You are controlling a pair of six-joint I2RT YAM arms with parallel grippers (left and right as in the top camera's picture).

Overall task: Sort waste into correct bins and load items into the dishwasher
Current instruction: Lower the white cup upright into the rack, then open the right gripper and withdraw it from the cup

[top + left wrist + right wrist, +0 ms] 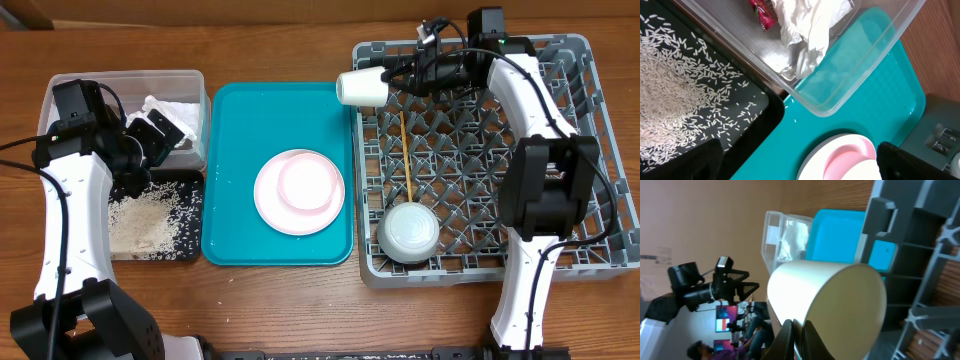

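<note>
My right gripper [392, 80] [796, 337] is shut on the wall of the small cream cup [361, 88] [830, 305] and holds it on its side over the far left corner of the grey dish rack [590, 150]. A white bowl [408, 232] and wooden chopsticks [406, 150] lie in the rack. The white plate [298, 190] [850, 155] sits on the teal tray with a round dish on it. My left gripper [152, 140] [800, 167] is open and empty, above the tub's near edge. White napkins [810, 25] and a red wrapper [762, 12] lie in the clear tub [200, 120]. Rice [675, 85] covers the black tray [190, 215].
The teal serving tray [240, 230] lies between the bins and the rack. Bare wooden table runs along the front edge. The right arm's links reach across the rack's right half.
</note>
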